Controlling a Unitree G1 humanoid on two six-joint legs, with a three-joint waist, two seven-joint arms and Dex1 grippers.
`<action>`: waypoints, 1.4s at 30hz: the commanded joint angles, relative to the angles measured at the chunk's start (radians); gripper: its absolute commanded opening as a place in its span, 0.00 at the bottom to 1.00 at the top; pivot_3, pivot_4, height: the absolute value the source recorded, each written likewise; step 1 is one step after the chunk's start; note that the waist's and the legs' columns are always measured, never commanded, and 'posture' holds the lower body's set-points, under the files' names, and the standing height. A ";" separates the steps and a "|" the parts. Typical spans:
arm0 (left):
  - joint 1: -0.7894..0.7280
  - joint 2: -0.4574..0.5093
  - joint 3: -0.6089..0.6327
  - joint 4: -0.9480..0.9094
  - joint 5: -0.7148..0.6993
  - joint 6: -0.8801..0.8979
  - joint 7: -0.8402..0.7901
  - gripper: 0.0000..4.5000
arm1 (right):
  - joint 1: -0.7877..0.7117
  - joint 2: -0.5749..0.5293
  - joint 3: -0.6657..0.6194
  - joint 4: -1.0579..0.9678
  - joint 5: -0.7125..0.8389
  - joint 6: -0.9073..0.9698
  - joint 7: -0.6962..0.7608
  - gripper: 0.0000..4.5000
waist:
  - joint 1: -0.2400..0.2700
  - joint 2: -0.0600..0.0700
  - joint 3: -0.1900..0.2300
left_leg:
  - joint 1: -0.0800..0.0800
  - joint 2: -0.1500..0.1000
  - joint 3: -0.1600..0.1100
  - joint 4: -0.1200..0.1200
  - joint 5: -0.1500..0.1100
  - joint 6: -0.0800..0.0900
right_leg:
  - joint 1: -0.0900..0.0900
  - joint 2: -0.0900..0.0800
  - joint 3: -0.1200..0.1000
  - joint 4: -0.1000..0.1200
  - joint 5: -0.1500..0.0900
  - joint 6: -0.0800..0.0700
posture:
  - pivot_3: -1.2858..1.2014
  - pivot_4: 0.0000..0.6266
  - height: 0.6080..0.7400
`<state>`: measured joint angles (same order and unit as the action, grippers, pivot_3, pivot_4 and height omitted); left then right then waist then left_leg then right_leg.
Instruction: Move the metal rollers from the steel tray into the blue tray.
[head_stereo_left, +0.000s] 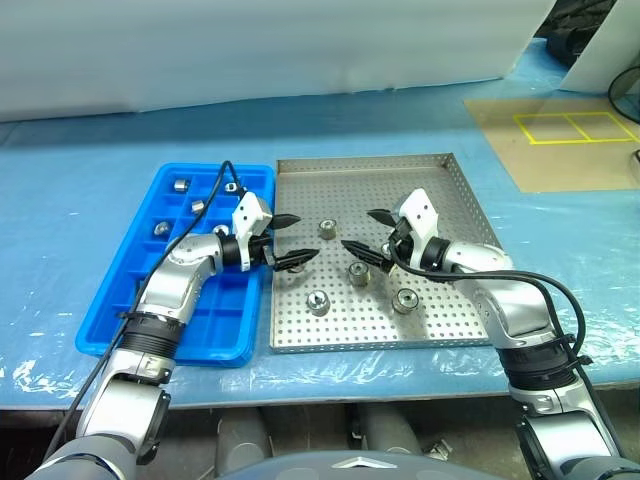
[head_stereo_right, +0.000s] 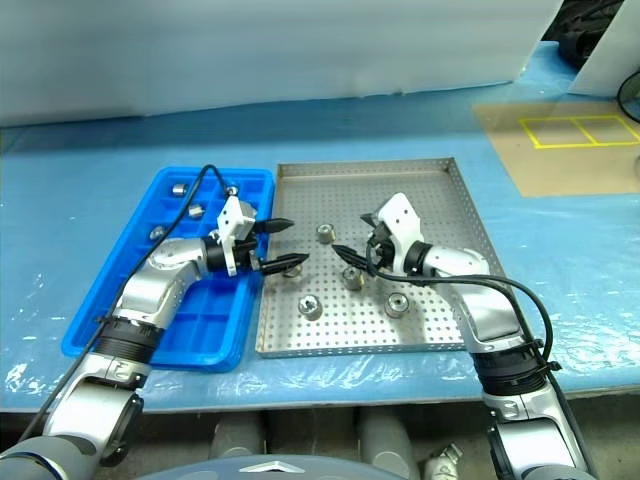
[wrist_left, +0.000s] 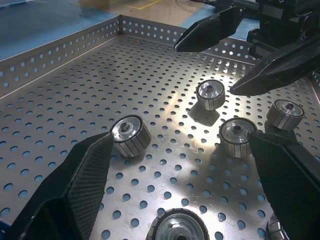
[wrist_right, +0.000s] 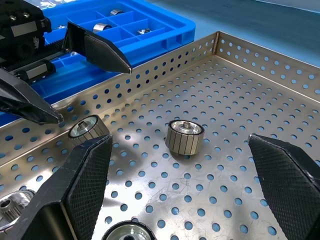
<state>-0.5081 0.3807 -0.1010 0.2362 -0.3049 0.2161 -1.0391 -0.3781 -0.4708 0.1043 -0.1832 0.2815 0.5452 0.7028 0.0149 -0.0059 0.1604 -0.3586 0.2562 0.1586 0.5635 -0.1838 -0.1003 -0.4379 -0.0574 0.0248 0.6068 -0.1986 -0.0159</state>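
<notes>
Left eye view shows the steel tray (head_stereo_left: 440, 170) lying just beside the blue tray (head_stereo_left: 120, 310) on a blue-covered table (head_stereo_left: 80, 160). Both grippers hang over the steel tray, tips facing one another: the left gripper (head_stereo_left: 287, 242) and the right gripper (head_stereo_left: 367, 232) each stand spread wide, gripping nothing. Six metal rollers (head_stereo_left: 318, 302) sit loose on the perforated floor (several more already rest in the blue tray's far compartments).
</notes>
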 joint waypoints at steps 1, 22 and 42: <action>-0.013 0.008 0.009 -0.013 -0.003 -0.018 -0.008 1.00 | -0.008 -0.003 -0.005 -0.018 0.001 -0.015 0.005 0.99 | 0.000 0.000 0.000 | 0.000 0.000 0.000 0.000 0.000 0.000 | 0.000 0.000 0.000 0.000 0.000 0.000 | 0.43 0.24 1.00; -0.351 -0.095 -0.016 0.371 0.083 -0.199 -0.051 1.00 | 0.021 0.006 -0.018 -0.050 -0.003 -0.005 -0.027 0.99 | 0.000 0.000 0.000 | 0.000 -0.001 0.000 0.001 0.000 0.001 | 0.001 0.000 0.001 0.000 0.000 0.000 | 0.40 0.24 1.00; -0.644 -0.160 -0.025 0.917 0.255 -0.388 -0.132 1.00 | 0.149 -0.005 -0.084 -0.182 0.004 0.028 -0.133 0.99 | -0.009 0.000 0.000 | 0.002 -0.002 0.001 0.001 -0.001 0.002 | 0.003 0.000 0.003 -0.001 0.000 0.000 | 0.34 0.24 1.00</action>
<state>-1.1124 0.2236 -0.1334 1.1209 -0.0650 -0.1511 -1.1914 -0.2314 -0.4738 0.0471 -0.3093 0.2751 0.5759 0.5809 0.0055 -0.0062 0.1605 -0.3571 0.2539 0.1598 0.5645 -0.1848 -0.0984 -0.4349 -0.0575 0.0286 0.6055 -0.1983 -0.0155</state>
